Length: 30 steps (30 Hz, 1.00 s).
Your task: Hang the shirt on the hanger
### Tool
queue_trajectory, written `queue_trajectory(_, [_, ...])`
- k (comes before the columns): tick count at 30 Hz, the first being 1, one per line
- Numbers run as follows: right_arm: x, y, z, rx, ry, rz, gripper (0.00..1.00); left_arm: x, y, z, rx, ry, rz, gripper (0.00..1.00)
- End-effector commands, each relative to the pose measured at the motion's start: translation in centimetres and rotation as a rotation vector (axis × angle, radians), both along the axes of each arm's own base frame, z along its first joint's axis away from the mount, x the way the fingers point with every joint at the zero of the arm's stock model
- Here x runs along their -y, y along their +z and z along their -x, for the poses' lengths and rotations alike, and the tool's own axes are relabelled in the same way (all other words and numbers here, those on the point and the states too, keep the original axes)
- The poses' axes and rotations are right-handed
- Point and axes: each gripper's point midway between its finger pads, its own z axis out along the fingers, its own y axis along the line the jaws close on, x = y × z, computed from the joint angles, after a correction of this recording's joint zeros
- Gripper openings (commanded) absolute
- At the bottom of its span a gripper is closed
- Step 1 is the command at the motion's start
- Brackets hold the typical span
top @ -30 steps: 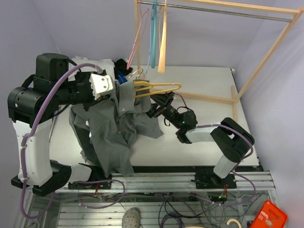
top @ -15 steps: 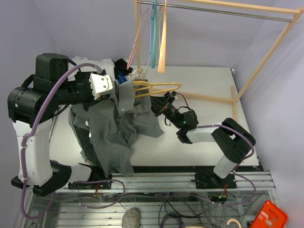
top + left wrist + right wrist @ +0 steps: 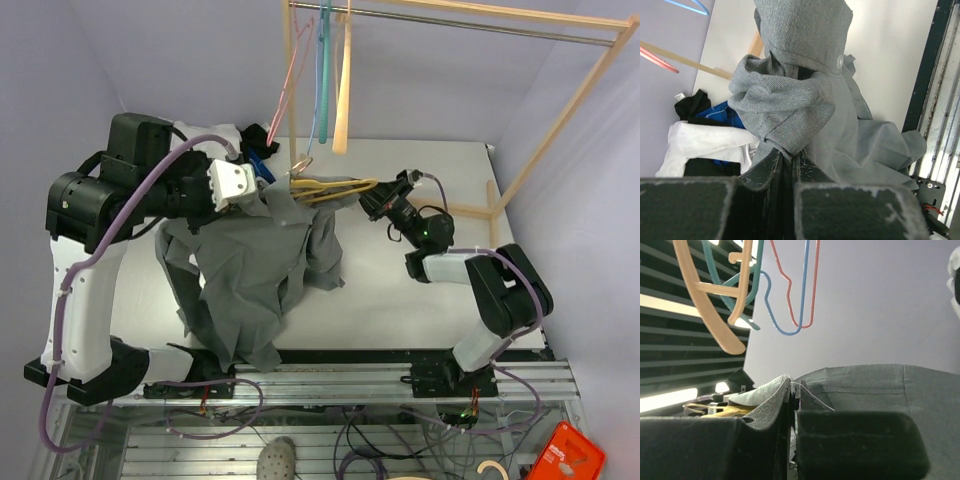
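1. Seen at left gripper point(image 3: 790, 159): clenched on a bunched fold of the shirt point(image 3: 255, 265), with a button point(image 3: 840, 61) showing just above the pinch.
2. Seen at right gripper point(image 3: 372, 203): pinched shut on a thin edge of grey fabric, right beside the outer end of the hanger point(image 3: 345, 186).
3. Located the shirt draped from the hanger's left part down towards the near edge of the table point(image 3: 380, 310), mostly in a loose heap. Found the hanger raised between both grippers, hook point(image 3: 302, 163) towards the rail.
4. Judged as the step in hand: drawing a shoulder over the hanger's arm. Best done by pulling the edge outward along that arm, slowly, against steady counter-hold from the left (thin cloth, likely to slip or snag). Worth avoiding any drag on the hanger itself.
5. Searched for brands, labels and writing: nothing legible anywhere.
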Motion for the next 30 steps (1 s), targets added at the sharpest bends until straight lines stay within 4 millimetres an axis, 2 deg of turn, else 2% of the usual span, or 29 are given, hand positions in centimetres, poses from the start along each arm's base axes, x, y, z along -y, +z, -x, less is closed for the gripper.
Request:
queue_trajectory(1, [1.6, 4.5, 1.8, 0.343, -0.019, -0.032, 0.0, -0.4, 0.3, -0.1, 0.081, -0.008, -0.052, 0.07])
queue_trajectory(4, [2.0, 3.7, 1.0, 0.364, -0.055, 0.009, 0.0, -0.6, 0.8, -0.1, 0.123, -0.013, -0.071, 0.07])
queue_trajectory(9, [4.4, 2.1, -0.5, 0.391, -0.151, 0.098, 0.0, -1.0, 1.8, 0.1, 0.173, -0.005, -0.079, 0.07])
queue_trajectory(12, [5.6, 2.3, -0.8, 0.439, -0.193, 0.157, 0.0, -1.6, 1.6, 0.1, 0.18, 0.024, -0.102, 0.07])
queue_trajectory(15, [5.9, 2.6, -1.0, 0.506, -0.215, 0.242, 0.0, -2.1, 1.3, 0.1, 0.17, 0.053, -0.114, 0.07])
queue_trajectory(20, [5.5, 4.5, -0.3, 0.605, -0.196, 0.277, 0.0, -3.7, -0.8, -1.0, 0.154, 0.119, -0.218, 0.07])
queue_trajectory(25, [4.9, 5.1, 0.2, 0.656, -0.195, 0.371, 0.0, -5.8, -2.1, -3.2, 0.176, 0.228, -0.328, 0.07])
queue_trajectory(30, [4.3, 5.0, -0.2, 0.68, -0.258, 0.567, 0.0, -7.6, -6.5, -3.8, 0.066, 0.255, -0.508, 0.07])
